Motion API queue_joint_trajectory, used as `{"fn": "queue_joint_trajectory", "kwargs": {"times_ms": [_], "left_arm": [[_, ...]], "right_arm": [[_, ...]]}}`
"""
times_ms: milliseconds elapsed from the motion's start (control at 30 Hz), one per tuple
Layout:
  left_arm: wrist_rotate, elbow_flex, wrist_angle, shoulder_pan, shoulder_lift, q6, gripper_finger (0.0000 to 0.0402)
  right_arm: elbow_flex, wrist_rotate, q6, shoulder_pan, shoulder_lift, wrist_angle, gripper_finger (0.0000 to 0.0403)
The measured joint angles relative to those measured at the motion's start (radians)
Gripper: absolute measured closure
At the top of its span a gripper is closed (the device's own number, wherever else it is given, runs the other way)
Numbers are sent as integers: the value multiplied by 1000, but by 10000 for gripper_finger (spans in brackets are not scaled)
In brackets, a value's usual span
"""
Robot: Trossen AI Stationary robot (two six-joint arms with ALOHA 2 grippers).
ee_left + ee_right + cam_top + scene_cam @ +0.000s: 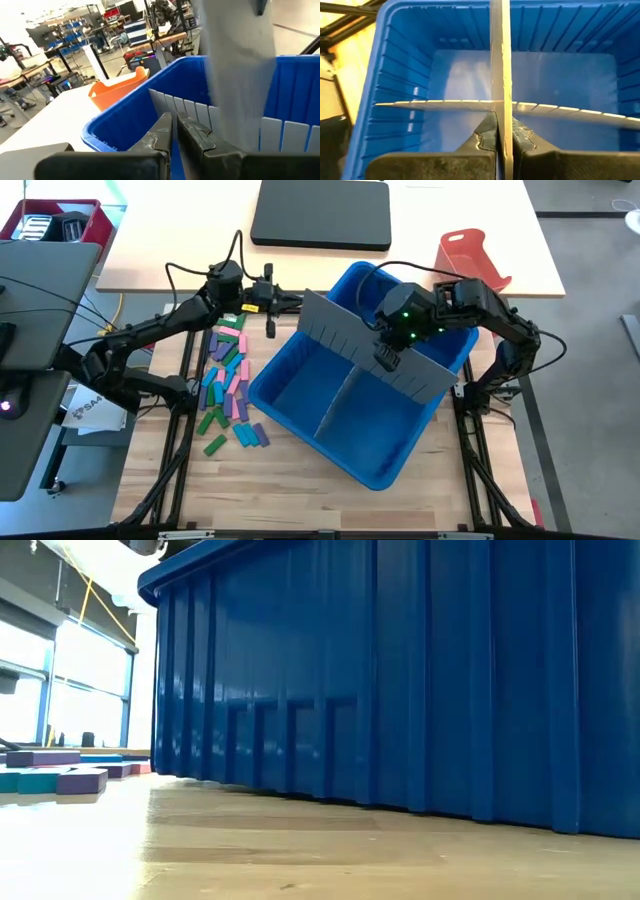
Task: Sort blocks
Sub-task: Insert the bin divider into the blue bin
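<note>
The blocks [230, 385], green, pink, purple and blue, lie in a loose heap on the wooden table left of the blue bin [385, 475]; some show in the low view [60, 778]. A grey slotted divider sheet [350, 330] stands slanted over the bin, crossing a second grey divider [332, 408] that stands inside it. My right gripper [386, 360] is shut on the sheet near its middle. My left gripper [283, 302] is at the bin's far left rim, beside the sheet's left end [240, 75], its fingers [162, 137] nearly together with nothing between them. My right gripper pinches one long edge of the divider sheet [500, 112] between its two fingers, about midway along. The fingers slant down from the table's right side. The sheet runs edge-on away from them over the bin [395, 75] and across the second divider [420, 103]. My left gripper: I cannot tell whether it touches the sheet's end.
An orange-red tray [470, 252] lies on the white table behind the bin, with a black flat case [320, 212] further left and a red box [55, 220] at the far left. The bin's wall [400, 670] fills most of the low view.
</note>
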Motion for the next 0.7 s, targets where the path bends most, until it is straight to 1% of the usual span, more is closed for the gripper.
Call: {"fn": "queue_joint_trajectory", "kwargs": {"times_ms": [67, 267, 467, 700], "left_arm": [[0, 0, 0, 0, 3, 0, 373], [0, 0, 0, 0, 3, 1, 361], [0, 0, 0, 0, 3, 1, 359], [0, 0, -1, 0, 3, 2, 359]], "right_arm": [[0, 1, 4, 6, -11, 0, 402], [0, 70, 23, 13, -58, 0, 402], [-5, 67, 55, 34, -64, 2, 402], [-170, 78, 161, 90, -123, 6, 402]]}}
